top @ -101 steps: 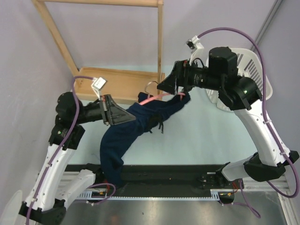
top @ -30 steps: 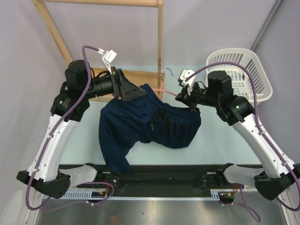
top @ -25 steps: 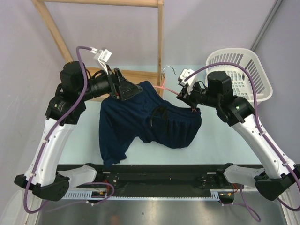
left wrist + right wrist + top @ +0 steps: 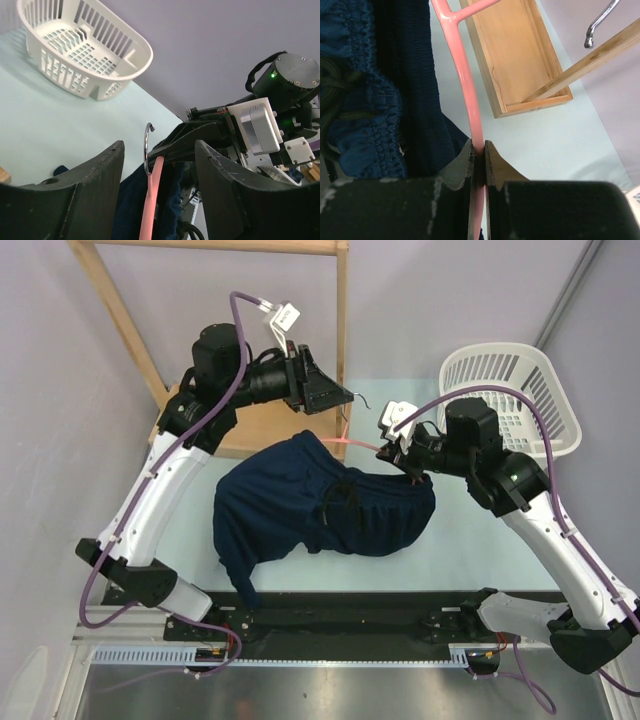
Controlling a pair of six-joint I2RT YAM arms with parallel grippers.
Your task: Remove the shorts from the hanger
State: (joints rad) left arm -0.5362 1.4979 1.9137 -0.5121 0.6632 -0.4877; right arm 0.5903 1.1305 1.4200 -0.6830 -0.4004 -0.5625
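Note:
The navy shorts (image 4: 300, 495) hang bunched above the table, their right end up by the pink hanger (image 4: 352, 443). My right gripper (image 4: 392, 443) is shut on the hanger's pink arm (image 4: 462, 75), with the shorts' waistband (image 4: 355, 85) just left of it. My left gripper (image 4: 345, 397) hovers high at the hanger's metal hook (image 4: 146, 147). It is open, and the pink neck (image 4: 150, 200) stands between its fingers (image 4: 75, 200) without touching them. Navy fabric (image 4: 127, 210) hangs on both sides of that neck.
A white basket (image 4: 520, 390) sits at the back right. The tall wooden rack frame (image 4: 342, 320) and its wooden base tray (image 4: 250, 425) stand at the back left, close behind the left gripper. The tray (image 4: 515, 60) also shows beyond the hanger.
My left gripper has left the shorts' upper left edge, risen and swung right to the hanger's hook, opening wide. The shorts have sagged a little lower. The right gripper has closed on the hanger.

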